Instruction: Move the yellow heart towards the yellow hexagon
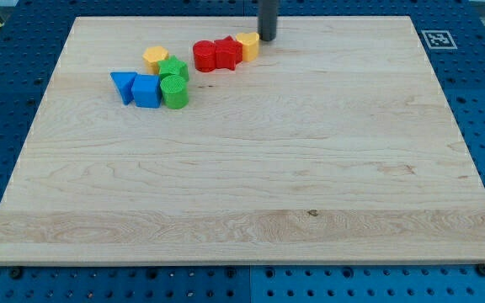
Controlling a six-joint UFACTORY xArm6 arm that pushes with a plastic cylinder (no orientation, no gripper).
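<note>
My tip (267, 39) beside yellow heart (248, 45) (touching?) — upper board.

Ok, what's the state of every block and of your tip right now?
My tip: just right of yellow heart, about touching.
Yellow heart block: against two red blocks.
Two red blocks: side by side, touching.
Yellow hexagon block: beside upper green block.
Two green blocks: touching.
Two blue blocks: touching, left of greens.

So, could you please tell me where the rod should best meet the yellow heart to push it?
Probably its right face, coming from the view's right: the yellow heart lies right of the yellow hexagon, and my tip already sits there. The red blocks stand between.
</note>
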